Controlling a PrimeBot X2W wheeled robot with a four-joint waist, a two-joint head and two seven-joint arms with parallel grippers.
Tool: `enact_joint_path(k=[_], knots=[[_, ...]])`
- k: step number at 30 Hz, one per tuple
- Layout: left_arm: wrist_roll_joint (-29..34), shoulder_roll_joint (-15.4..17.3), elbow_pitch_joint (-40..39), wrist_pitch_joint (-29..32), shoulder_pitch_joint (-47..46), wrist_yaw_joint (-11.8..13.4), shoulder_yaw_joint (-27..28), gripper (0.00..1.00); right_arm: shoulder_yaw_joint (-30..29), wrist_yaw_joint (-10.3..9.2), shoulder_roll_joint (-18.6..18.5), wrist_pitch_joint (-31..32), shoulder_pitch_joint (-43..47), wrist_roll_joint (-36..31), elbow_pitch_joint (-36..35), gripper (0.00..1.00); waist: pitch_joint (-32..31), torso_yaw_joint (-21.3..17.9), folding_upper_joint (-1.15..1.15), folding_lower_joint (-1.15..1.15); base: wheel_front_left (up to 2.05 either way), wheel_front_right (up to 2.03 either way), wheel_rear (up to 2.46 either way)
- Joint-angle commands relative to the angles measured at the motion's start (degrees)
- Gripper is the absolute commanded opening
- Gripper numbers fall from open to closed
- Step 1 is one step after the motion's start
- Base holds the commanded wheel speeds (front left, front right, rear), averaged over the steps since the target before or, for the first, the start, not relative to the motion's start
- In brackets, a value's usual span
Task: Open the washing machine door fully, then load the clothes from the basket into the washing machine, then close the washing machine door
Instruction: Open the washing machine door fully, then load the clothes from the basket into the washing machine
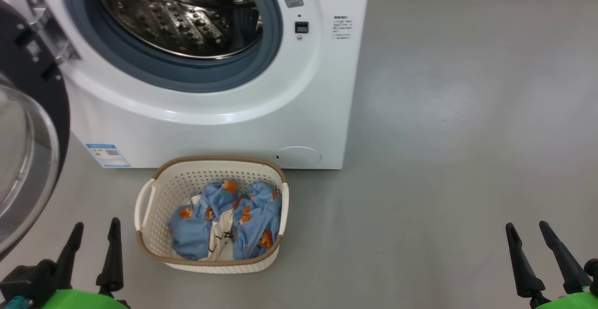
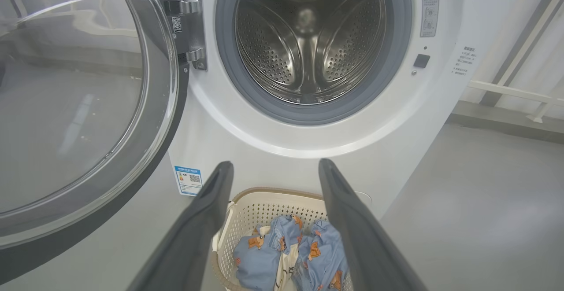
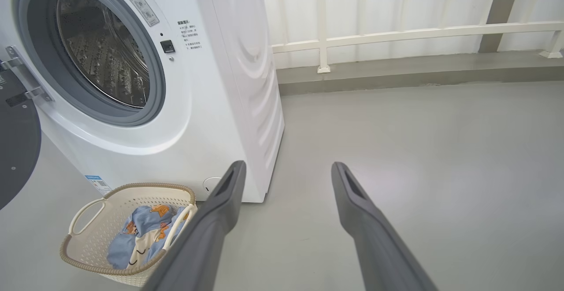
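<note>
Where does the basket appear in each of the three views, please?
Head view: basket at lower centre-left, on the floor.
Left wrist view: basket at bottom centre, framed by the left gripper and cut off by the bottom edge.
Right wrist view: basket at lower left, whole.
Shared landmark: the blue label, up and left of the basket's centre in every view.
</note>
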Motion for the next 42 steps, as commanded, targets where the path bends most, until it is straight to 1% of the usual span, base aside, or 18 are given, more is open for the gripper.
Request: enact_joint_path(k=[1, 5, 13, 29, 37, 42], knots=[[-0.5, 2.1, -1.9, -0.3, -1.2, -0.1, 1.4, 1.0, 0.8, 0.16, -1.0, -0.7, -0.9, 0.4, -1.6, 1.0, 0.9, -1.9, 0.0, 0.0, 0.0, 0.0, 0.0], [-1.0, 2.2, -2.6, -0.3, -1.5, -0.1, 0.3, 1.0, -0.1, 0.16, -0.9, -0.7, -1.2, 0.5, -1.7, 1.0, 1.5, -3.3, 0.0, 0.0, 0.0, 0.0, 0.0], [-1.3, 2.2, -3.2, -0.3, -1.6, -0.1, -1.0, 1.0, -0.6, 0.16, -0.4, -0.7, -1.4, 0.2, -2.0, 1.0, 1.6, -4.5, 0.0, 0.0, 0.0, 0.0, 0.0], [-0.6, 2.3, -3.6, -0.3, -2.0, -0.1, -0.9, 1.0, -0.7, 0.16, 0.1, -0.7, -1.7, 0.1, -2.1, 1.0, 1.7, -4.0, 0.0, 0.0, 0.0, 0.0, 0.0], [-3.6, 2.6, -3.4, -0.3, -2.2, -0.1, -1.9, 1.0, -0.6, 0.16, 0.1, -0.7, -1.8, 0.2, -2.1, 1.0, 1.9, -3.9, 0.0, 0.0, 0.01, -0.04, 0.03], [-4.8, 3.3, -3.5, -0.3, -2.6, -0.1, -2.3, 1.0, -0.6, 0.16, 0.2, -0.7, -2.1, 0.2, -2.2, 1.0, 2.4, -3.9, 0.0, 0.0, 0.26, -0.92, 0.66]])
